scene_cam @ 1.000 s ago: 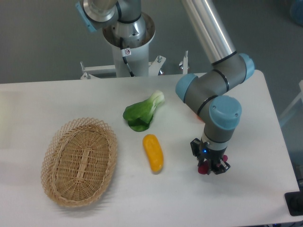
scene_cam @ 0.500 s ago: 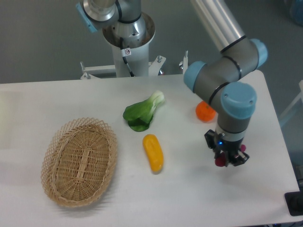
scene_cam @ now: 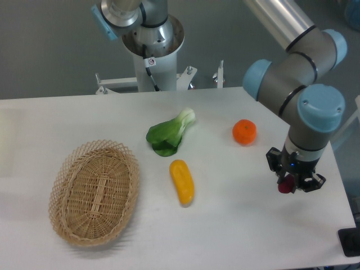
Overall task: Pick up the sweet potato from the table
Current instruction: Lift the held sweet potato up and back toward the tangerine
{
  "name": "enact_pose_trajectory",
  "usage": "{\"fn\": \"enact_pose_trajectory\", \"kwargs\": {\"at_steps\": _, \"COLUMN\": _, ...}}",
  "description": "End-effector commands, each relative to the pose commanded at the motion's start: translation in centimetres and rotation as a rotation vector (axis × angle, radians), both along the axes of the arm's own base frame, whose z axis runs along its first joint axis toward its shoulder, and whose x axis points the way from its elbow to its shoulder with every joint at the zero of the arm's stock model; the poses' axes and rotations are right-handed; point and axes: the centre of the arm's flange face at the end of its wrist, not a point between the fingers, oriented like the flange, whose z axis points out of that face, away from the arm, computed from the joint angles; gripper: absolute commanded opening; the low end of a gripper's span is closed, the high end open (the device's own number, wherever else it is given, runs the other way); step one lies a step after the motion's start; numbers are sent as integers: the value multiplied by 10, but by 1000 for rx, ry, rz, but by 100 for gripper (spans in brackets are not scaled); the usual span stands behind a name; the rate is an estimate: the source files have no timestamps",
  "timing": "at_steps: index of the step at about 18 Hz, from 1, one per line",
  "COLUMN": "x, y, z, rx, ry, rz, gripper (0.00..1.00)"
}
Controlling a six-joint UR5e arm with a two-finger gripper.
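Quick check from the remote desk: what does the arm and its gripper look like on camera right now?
The arm has grey rounded joint housings with light blue end caps and a bright silver tube link. The gripper is small and black, with a blue indicator light on its body. The base column behind carries a black cable.

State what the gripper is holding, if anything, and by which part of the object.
The gripper is shut on the sweet potato. Only a bit of magenta shows between the fingers, so which part is gripped cannot be told.

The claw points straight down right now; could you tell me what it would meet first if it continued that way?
Probably the bare table beneath it. The claw grips the sweet potato, which would touch down first; height is unclear.
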Motion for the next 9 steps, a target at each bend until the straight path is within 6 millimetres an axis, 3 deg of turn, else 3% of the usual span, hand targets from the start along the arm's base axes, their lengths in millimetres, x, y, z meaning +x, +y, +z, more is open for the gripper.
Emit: {"fn": "enact_pose_trajectory", "kwargs": {"at_steps": 9, "x": -1, "y": 0, "z": -1, "rx": -4, "ry": 4, "rz": 4, "gripper": 12}}
